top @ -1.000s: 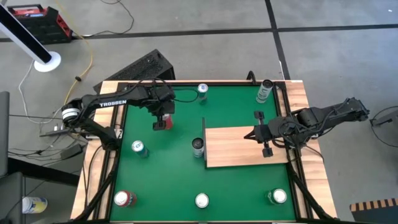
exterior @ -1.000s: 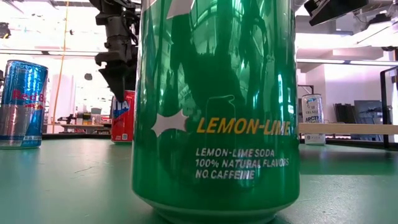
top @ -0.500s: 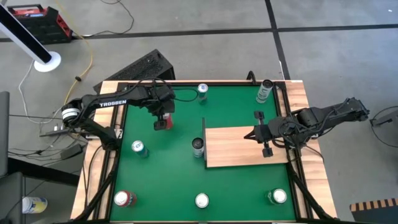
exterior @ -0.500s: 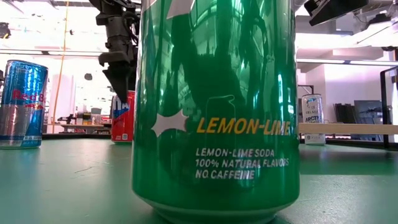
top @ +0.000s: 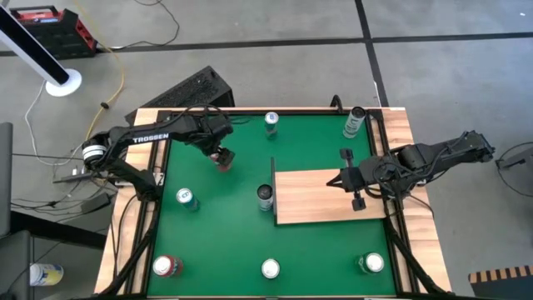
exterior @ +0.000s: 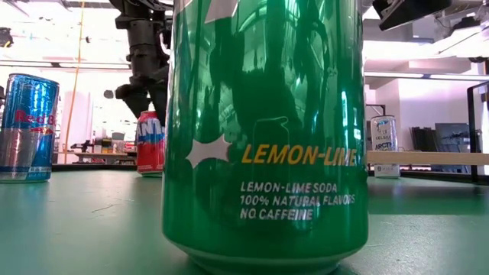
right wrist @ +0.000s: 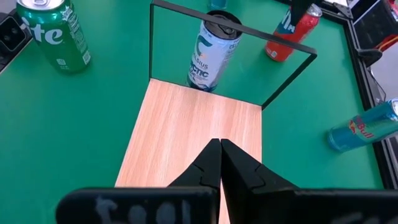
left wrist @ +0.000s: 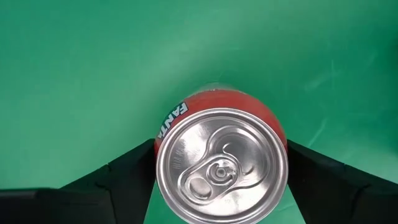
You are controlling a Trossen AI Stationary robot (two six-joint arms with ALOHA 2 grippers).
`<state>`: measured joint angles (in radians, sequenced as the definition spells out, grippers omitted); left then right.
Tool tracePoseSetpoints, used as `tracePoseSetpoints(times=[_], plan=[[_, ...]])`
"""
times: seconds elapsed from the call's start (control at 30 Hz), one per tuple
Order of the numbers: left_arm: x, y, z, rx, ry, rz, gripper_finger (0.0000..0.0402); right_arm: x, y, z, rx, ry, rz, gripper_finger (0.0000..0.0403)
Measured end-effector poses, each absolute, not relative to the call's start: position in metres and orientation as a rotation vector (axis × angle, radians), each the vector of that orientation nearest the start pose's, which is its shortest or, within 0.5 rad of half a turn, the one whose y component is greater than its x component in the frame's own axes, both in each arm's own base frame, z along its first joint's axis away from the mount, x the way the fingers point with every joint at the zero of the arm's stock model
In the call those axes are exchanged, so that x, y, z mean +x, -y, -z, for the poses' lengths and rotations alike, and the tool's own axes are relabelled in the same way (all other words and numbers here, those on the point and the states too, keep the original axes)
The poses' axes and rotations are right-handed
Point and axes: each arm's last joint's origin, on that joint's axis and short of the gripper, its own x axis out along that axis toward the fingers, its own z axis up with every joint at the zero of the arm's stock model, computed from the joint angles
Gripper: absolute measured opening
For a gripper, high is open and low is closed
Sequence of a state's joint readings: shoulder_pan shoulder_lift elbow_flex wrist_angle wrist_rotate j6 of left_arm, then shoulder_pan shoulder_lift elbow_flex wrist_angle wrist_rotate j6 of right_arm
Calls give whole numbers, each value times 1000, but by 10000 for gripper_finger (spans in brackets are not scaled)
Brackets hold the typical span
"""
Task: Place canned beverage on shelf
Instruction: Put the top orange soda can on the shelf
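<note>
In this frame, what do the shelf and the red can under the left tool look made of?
The shelf: light unpainted wood by its grain, matte, with a thin dark frame, likely metal. The red can: probably aluminium, with a bare shiny pull-tab lid and a glossy printed red wall. The left tool grips it.

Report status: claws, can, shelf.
Left claw closed on the red can, can on the table. Right claw shut, idle above the shelf. Shelf bare; Celsius can at its edge.
</note>
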<state>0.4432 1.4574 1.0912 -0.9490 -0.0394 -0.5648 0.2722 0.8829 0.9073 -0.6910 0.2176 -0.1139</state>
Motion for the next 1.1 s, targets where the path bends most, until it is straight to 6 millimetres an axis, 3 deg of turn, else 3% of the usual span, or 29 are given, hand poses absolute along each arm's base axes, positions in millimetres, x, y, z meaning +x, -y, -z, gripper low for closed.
tracePoseSetpoints(times=[0.17, 0.37, 1.1], plan=[[238, -116, -241, -815, -1138, -825, 303, 167, -40, -315, -269, -632, -89, 30], [238, -117, -241, -730, -1165, -751, 305, 168, -40, -315, -262, -627, -92, 30], [250, -120, -254, -688, -1086, -623, 307, 168, -41, -315, -266, -627, -95, 30]])
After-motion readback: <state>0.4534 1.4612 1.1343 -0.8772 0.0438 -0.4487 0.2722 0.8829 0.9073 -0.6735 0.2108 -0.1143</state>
